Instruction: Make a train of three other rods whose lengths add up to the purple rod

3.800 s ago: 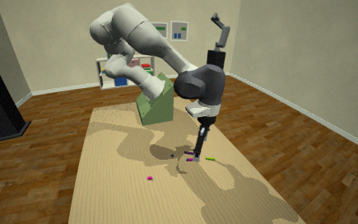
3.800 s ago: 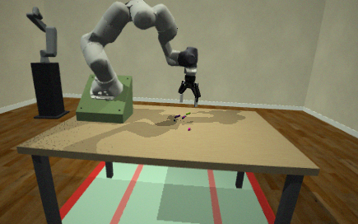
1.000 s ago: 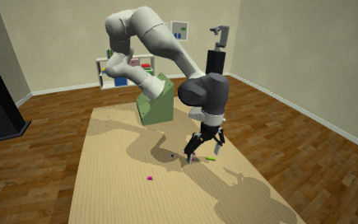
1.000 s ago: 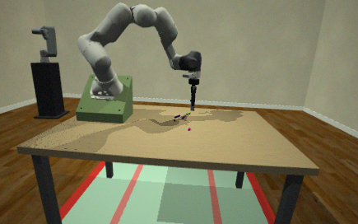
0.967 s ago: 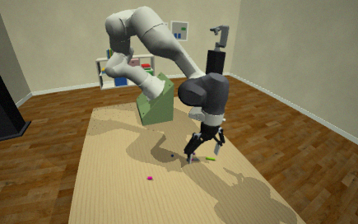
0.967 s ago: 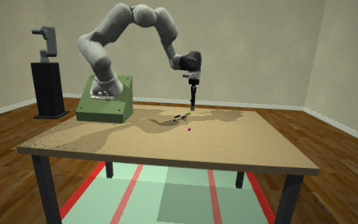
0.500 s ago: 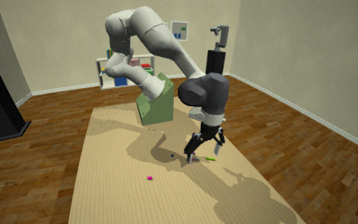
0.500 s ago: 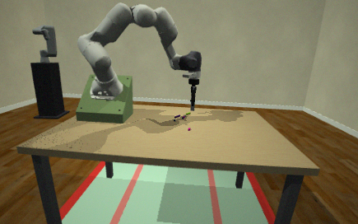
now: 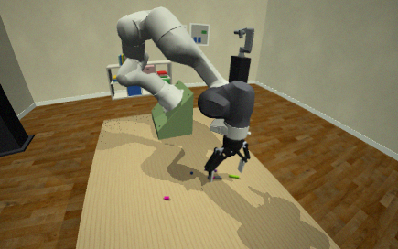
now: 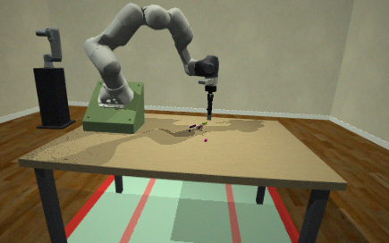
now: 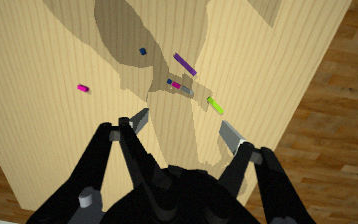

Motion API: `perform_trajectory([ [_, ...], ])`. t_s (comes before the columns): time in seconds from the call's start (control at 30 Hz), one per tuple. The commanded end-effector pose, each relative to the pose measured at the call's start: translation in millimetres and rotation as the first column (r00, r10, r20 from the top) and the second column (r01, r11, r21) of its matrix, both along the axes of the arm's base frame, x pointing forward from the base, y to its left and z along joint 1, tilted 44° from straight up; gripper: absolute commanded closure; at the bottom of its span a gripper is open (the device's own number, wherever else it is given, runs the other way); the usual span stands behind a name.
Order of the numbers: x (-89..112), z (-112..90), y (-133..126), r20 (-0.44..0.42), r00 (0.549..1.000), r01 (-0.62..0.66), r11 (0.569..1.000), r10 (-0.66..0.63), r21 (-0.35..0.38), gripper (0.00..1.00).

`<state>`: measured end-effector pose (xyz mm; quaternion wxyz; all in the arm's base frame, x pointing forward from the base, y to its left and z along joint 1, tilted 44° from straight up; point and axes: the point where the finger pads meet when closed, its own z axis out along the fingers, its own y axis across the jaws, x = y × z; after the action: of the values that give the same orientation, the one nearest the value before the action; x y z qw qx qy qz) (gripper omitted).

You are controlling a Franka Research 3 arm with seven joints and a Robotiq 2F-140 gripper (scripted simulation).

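In the wrist view a short train lies on the table: a blue rod (image 11: 169, 81), a magenta rod (image 11: 176, 85) and a grey rod (image 11: 187, 91), end to end in one slanted line. The purple rod (image 11: 185, 64) lies apart just beyond them, roughly parallel. A lime rod (image 11: 215, 105) lies to the right of the grey end, with a small gap. A second blue rod (image 11: 142, 51) and a second magenta rod (image 11: 82, 88) lie apart to the left. My gripper (image 11: 184, 120) (image 9: 215, 173) is open and empty, hovering above the table near the train.
The green robot base (image 9: 174, 111) stands at the back of the table. The table's right edge (image 11: 300, 100) runs close to the lime rod. A black camera stand (image 10: 52, 96) stands on the floor at the left.
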<state>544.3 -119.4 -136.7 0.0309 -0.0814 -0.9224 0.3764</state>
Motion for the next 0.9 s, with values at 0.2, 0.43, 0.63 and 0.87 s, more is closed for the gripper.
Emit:
perform_trajectory([
  [0.2, -0.2, -0.8, 0.1, 0.004, 1.0, 0.002, 1.0, -0.002, 0.001, 0.0],
  [0.43, -0.2, -0.8, 0.1, 0.004, 1.0, 0.002, 1.0, -0.002, 0.001, 0.0],
  [0.63, -0.2, -0.8, 0.1, 0.004, 1.0, 0.002, 1.0, -0.002, 0.001, 0.0],
  [0.87, -0.9, -0.5, 0.5, -0.042, 0.998, -0.045, 0.999, 0.046, 0.01, 0.0],
])
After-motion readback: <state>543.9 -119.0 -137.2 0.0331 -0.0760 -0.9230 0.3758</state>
